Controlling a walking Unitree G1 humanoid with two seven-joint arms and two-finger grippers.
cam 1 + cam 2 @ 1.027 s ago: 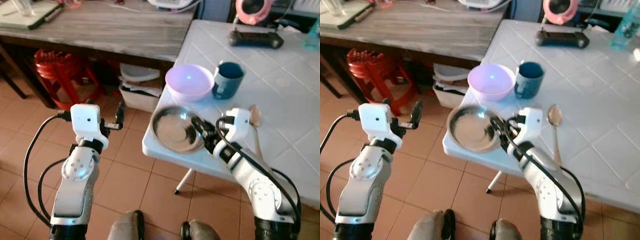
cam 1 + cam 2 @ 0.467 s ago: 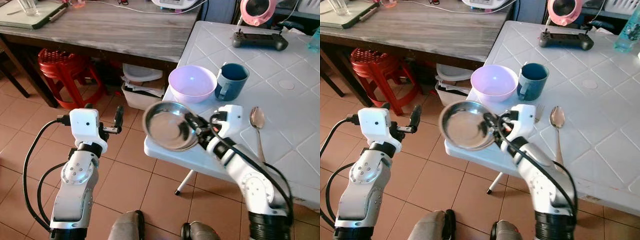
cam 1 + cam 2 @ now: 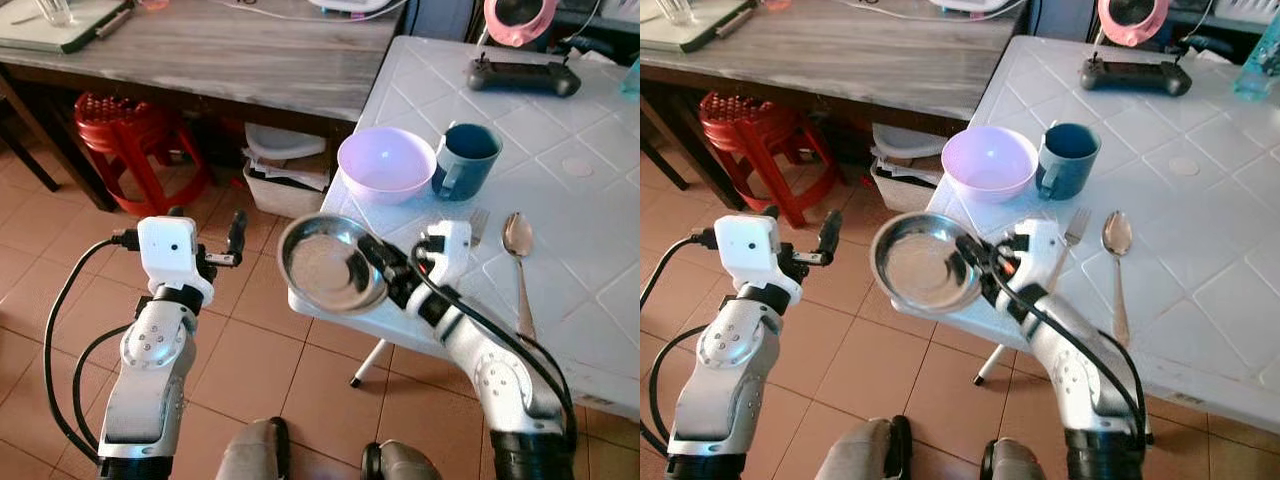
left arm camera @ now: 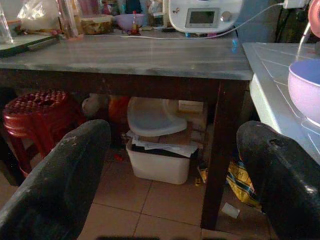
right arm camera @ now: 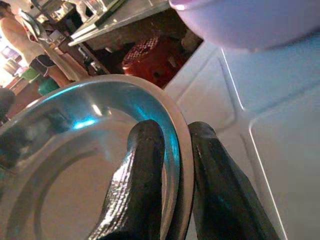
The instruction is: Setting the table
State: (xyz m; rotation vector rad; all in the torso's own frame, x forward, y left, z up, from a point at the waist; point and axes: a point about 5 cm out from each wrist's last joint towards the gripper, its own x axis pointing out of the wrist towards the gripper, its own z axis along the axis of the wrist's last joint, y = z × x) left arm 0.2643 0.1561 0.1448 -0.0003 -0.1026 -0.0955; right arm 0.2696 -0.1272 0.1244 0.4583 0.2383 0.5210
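Right wrist view: right claw (image 5: 172, 170) pinches steel plate (image 5: 75, 150) rim; left claw (image 4: 175, 165) spread; no legible writing.

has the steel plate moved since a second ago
Yes. The right gripper has carried the steel plate toward the robot's left, so it now overhangs the white table's corner, farther from the spoon.

1. White tiled table (image 3: 580, 210): carries a lilac bowl (image 3: 386, 164) near its corner, a blue mug (image 3: 463, 159) just beside it, a fork (image 3: 1070, 232), a spoon (image 3: 520, 255), and a black controller (image 3: 523, 77) at the far side.
2. Adjacent grey wooden table (image 3: 230, 50): a tray (image 3: 60, 22) on its far left end.
3. Terracotta tile floor (image 3: 60, 250): red stool (image 3: 125, 140) and white bin (image 3: 285, 190) under the wooden table.
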